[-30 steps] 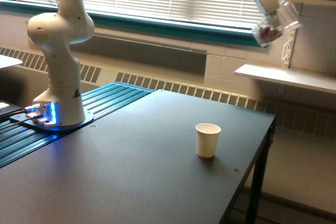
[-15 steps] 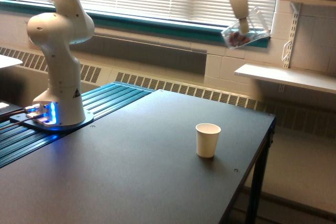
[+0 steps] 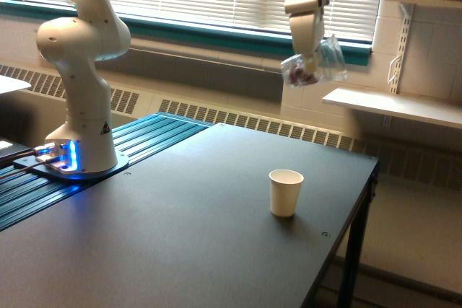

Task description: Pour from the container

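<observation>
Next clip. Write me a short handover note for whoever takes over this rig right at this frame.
Tool: shut on the small clear plastic cup with reddish-brown bits, held tilted, high in the air.
White paper cup: upright on the dark table, well below the clear cup.
Done: clear cup lifted and carried above the table.
Left: nothing seen falling yet; line up over the paper cup, probably lower, then pour.
</observation>
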Tool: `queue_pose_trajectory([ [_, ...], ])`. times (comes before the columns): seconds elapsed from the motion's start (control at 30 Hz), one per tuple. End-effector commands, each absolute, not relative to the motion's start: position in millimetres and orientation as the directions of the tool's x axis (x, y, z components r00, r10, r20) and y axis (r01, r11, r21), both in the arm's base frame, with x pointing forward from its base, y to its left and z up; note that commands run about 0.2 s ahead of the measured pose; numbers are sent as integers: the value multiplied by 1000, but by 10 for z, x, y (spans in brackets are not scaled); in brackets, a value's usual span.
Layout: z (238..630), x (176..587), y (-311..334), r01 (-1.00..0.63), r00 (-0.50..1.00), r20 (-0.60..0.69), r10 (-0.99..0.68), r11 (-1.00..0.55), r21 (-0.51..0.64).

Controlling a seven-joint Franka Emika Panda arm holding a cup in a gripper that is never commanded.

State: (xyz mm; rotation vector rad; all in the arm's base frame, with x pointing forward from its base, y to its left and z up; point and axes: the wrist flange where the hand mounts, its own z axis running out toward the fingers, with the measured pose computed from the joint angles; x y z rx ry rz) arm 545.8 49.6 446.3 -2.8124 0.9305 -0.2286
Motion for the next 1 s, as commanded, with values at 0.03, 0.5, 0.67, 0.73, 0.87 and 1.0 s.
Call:
queue_pose_trajectory([
  [0.03, 4245, 5434, 418, -612, 782, 20, -623, -774, -164],
  [0.5, 3569, 5292, 457, -634, 770, -164, -617, -769, -79],
  [0.67, 3381, 5237, 453, -644, 754, -229, -615, -762, -71],
  [0.73, 3313, 5216, 463, -645, 750, -248, -613, -761, -73],
  [0.87, 3196, 5166, 467, -648, 740, -292, -606, -759, -67],
  [1.0, 3116, 5137, 432, -668, 717, -328, -616, -741, -69],
])
